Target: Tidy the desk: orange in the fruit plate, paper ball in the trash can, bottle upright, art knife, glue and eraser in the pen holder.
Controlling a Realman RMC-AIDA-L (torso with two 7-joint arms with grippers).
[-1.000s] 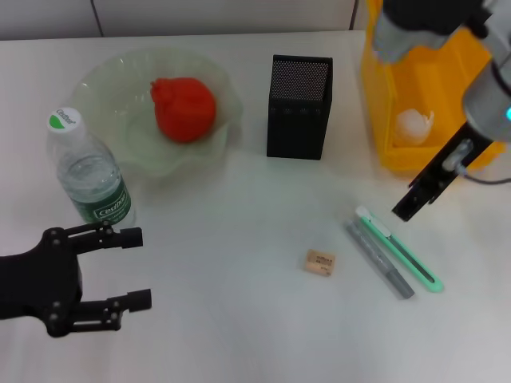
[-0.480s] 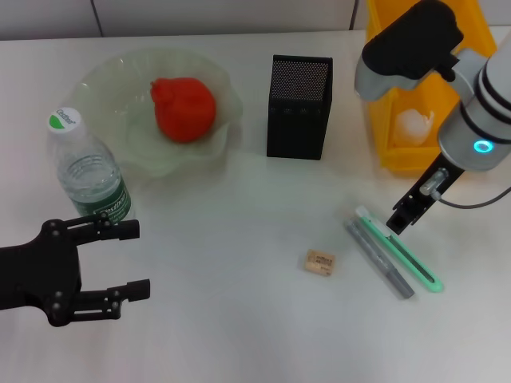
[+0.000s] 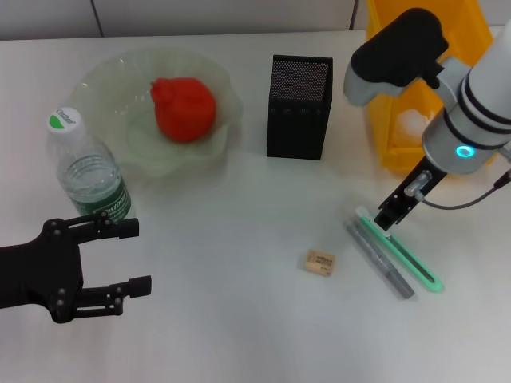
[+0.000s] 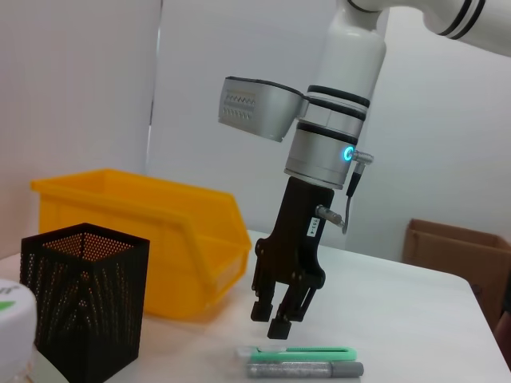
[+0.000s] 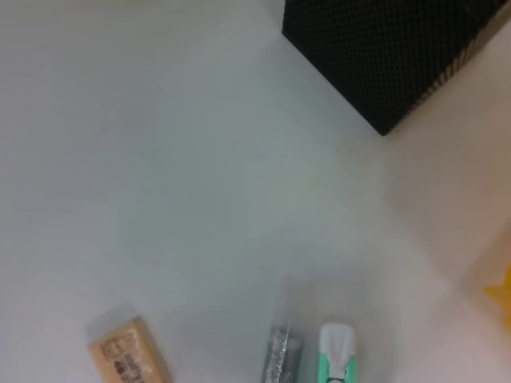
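Two containers you have filled: orange (image 3: pixel 184 108) in the plate (image 3: pixel 104 80), paper ball (image 3: pixel 412 121) in the bin (image 3: pixel 459 40). Right gripper (image 3: pixel 386 220), slightly parted, hangs above the knife (image 3: pixel 399 250); left gripper (image 3: pixel 128 257), at 8 o'clock, spread.

We see only a white patch of the paper ball (image 3: pixel 409 121) past the right arm; the bin (image 3: pixel 411 148) runs off the top edge; the left arm leaves the frame; the knife (image 5: pixel 336 353) and glue (image 5: pixel 280 352) are cut off in the right wrist view.
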